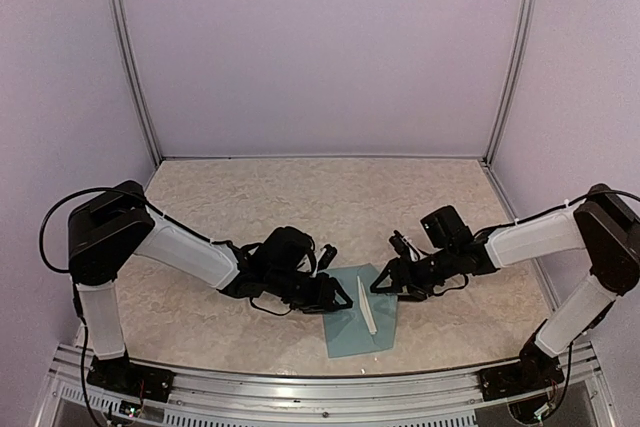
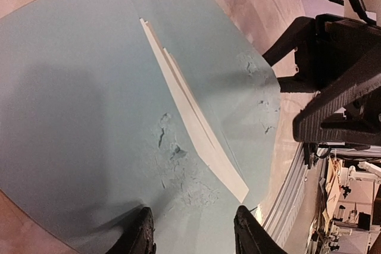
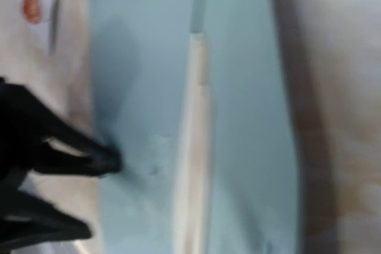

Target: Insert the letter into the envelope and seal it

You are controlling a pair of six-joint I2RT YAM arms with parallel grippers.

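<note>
Beige table (image 1: 250, 197) | my left gripper (image 2: 193, 218), right gripper (image 1: 385, 285) spread | best: pin teal paper envelope (image 2: 77, 117), nudge white folded letter (image 2: 184, 102) in.

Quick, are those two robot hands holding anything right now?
Left gripper: open, holding nothing, over the envelope.
Right gripper: open, holding nothing.

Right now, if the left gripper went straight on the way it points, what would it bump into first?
For the left gripper, most likely the teal envelope, right ahead of its open fingers. The white strip lies a little beyond. Depth is hard to judge.
</note>
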